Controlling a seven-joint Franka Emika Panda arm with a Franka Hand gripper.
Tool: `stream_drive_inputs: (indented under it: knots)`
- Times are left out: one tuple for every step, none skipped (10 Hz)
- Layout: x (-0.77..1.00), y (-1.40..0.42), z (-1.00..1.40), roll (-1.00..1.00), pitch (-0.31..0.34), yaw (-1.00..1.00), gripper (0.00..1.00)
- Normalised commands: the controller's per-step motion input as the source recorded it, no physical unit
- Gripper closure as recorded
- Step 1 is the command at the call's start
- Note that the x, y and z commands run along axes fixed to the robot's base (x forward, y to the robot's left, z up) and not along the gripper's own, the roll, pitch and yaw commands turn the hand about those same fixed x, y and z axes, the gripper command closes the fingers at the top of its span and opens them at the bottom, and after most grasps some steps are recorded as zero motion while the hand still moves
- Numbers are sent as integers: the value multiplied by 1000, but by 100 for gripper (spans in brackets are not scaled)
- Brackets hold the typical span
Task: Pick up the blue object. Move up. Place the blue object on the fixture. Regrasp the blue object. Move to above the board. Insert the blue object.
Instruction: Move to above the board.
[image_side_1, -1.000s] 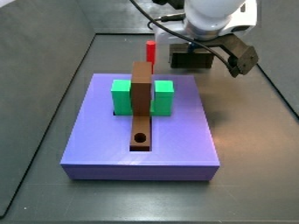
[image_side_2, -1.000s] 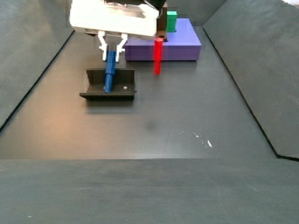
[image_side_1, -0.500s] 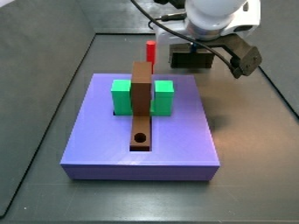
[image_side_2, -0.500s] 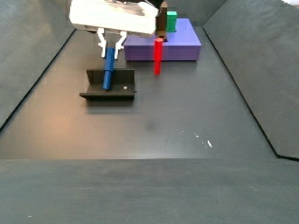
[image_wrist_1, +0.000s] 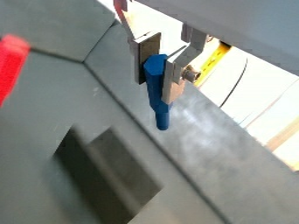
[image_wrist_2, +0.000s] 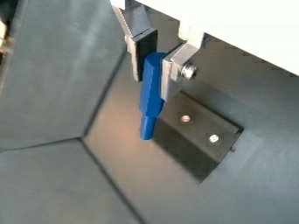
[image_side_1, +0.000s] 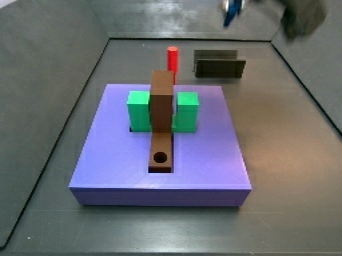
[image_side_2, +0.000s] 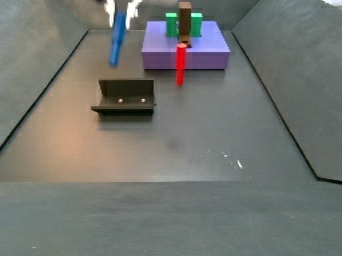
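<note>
In a side view the dark worktop (image_side_2: 201, 150) lies bare in front; on it stands the fixture (image_side_2: 124, 98), alone. Above it, raised in the air, the tool (image_side_2: 118, 8) is closed on the blue object (image_side_2: 118, 38), which hangs tilted and touches nothing below. In both wrist views the silver fingers (image_wrist_1: 177, 63) clamp its upper part. Farther back is the board (image_side_2: 203, 50) with the red peg (image_side_2: 181, 62) before it. Grey walls enclose the place.
</note>
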Motion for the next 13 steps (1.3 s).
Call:
stream_drive_inputs:
  knots:
    - [-15,9,1400,2,89,-28,100]
    - [-23,-1,1400,15,103,-18,100]
    - [-15,20,1400,-16,102,-3,100]
    - [9,2,783,3,103,21,100]
    - [29,-21,294,13,110,34,100]
    - [-972,-1400,298,-1000,256,-113,100]
    - [-991,-1400,304,-1000,250,-111,100]
    - [-1077,-1400,326,-1000,234,-83,100]
    - [-1084,-1400,302,-1000,236,-74,100]
    - [-1067,-1400,309,-1000,238,-41,100]
    - [-680,-867,191,-1000,240,-35,100]
    - [-280,-325,73,-1000,238,-16,100]
    - [-125,-154,17,-1000,229,-4,100]
